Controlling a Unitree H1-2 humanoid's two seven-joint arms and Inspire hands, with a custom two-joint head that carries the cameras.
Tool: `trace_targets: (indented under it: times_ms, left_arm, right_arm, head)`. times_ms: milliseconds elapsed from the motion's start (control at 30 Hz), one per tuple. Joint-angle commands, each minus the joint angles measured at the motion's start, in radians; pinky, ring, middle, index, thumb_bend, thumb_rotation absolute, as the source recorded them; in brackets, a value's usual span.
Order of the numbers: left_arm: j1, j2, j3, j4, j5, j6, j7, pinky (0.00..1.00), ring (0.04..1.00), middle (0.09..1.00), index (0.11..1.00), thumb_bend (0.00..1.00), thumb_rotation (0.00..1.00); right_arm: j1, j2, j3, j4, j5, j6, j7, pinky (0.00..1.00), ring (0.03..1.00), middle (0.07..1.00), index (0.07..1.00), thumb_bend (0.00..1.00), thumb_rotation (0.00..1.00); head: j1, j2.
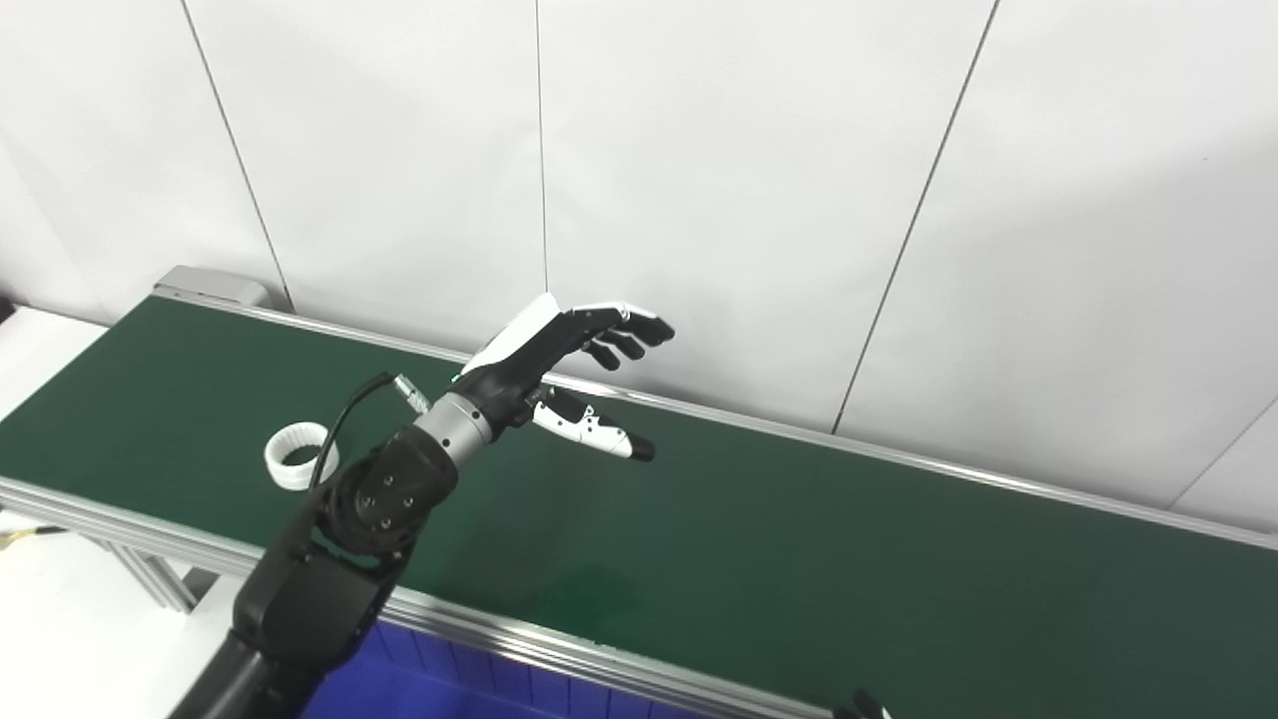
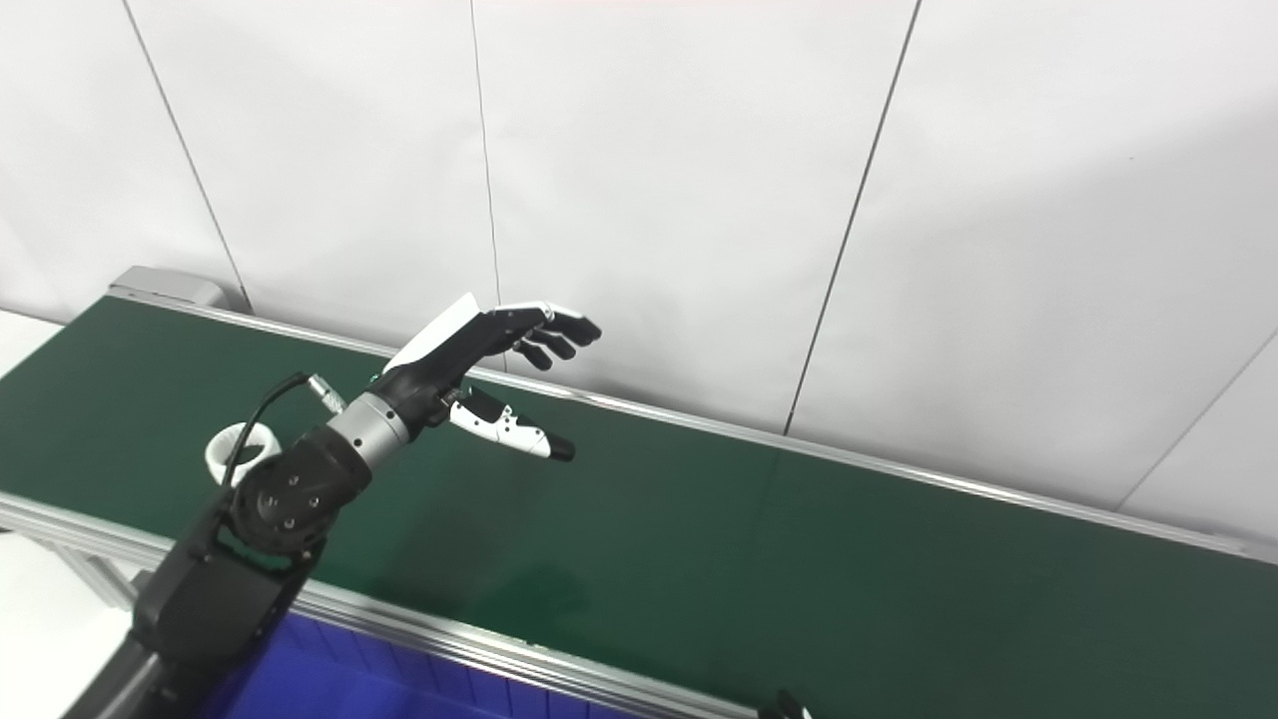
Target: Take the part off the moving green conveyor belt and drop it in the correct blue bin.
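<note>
Waiting over green belt (image 1: 799, 559), blue bin (image 1: 439, 679) at its near edge below. Left hand (image 1: 559, 369) raised mid-belt, fingers spread, thumb apart, holding nothing. White ring (image 1: 297, 455) flat near belt's near edge, left of and behind hand, beside forearm. Right hand (image 1: 864, 707) barely visible at bottom; state unclear. Left hand nearer.

This looks like a robotics lab or a factory test cell, not a home. A long dark green conveyor belt (image 1: 799, 539) with brushed aluminium side rails (image 1: 519, 631) runs from the upper left of the frame to the lower right. Behind it stands a plain white panelled wall (image 1: 759, 180) with thin dark seams. At the bottom edge, left of centre, shows the ribbed wall of a blue plastic bin (image 1: 479, 684), set below the belt's near rail.
</note>
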Motion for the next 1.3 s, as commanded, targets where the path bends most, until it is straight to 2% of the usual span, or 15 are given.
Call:
trace_targets:
  times_ms: [0,100,200,400,567,733,833,1267]
  left_arm:
    - [-0.052,0.029,-0.014,0.002,0.045,0.004,-0.002,0.69,0.762,0.788,0.744,0.91,0.13]
    - [-0.066,0.056,-0.046,0.034,0.126,0.026,-0.017,0.68,0.786,0.799,0.752,0.93,0.11]
    - [-0.073,0.067,-0.063,0.054,0.164,0.035,-0.033,0.76,0.811,0.808,0.755,0.93,0.08]
    - [-0.071,0.069,-0.079,0.104,0.173,0.021,-0.044,0.7,0.817,0.811,0.751,0.94,0.05]
    - [-0.076,0.076,-0.11,0.149,0.212,0.022,-0.051,0.73,0.837,0.843,0.767,0.92,0.05]
    - [-0.087,0.095,-0.155,0.187,0.261,-0.004,-0.062,0.77,0.842,0.835,0.768,0.9,0.05]
    - [-0.091,0.103,-0.179,0.196,0.293,-0.007,-0.068,0.74,0.817,0.825,0.779,0.9,0.04]
    - [-0.087,0.105,-0.223,0.215,0.332,-0.003,-0.098,0.74,0.813,0.828,0.776,0.9,0.02]
  right_arm:
    - [-0.006,0.005,0.004,-0.014,0.003,-0.053,-0.011,0.73,0.825,0.868,0.93,0.21,0.77]
    - [-0.009,0.006,0.007,-0.008,0.001,-0.053,-0.015,0.73,0.829,0.868,0.929,0.22,0.76]
    - [-0.011,0.006,0.009,-0.007,-0.005,-0.054,-0.02,0.73,0.827,0.866,0.928,0.22,0.76]
    - [-0.009,0.009,0.008,-0.012,-0.005,-0.053,-0.019,0.73,0.824,0.865,0.926,0.24,0.77]
    - [-0.008,0.011,0.009,-0.011,0.007,-0.053,-0.014,0.74,0.824,0.865,0.926,0.24,0.76]
    - [-0.005,0.01,0.011,-0.015,-0.005,-0.053,-0.02,0.73,0.821,0.867,0.926,0.26,0.78]
    - [-0.004,0.009,0.013,-0.016,-0.005,-0.053,-0.02,0.72,0.823,0.871,0.928,0.25,0.77]
    - [0.003,0.013,0.01,-0.023,-0.001,-0.053,-0.017,0.72,0.817,0.862,0.923,0.28,0.77]
  head:
    - [0.0,0.0]
    - [-0.003,0.0]
    - [-0.007,0.001]
    - [-0.008,0.005]
    - [-0.011,0.007]
    - [-0.014,0.01]
    - [-0.014,0.01]
    - [-0.019,0.017]
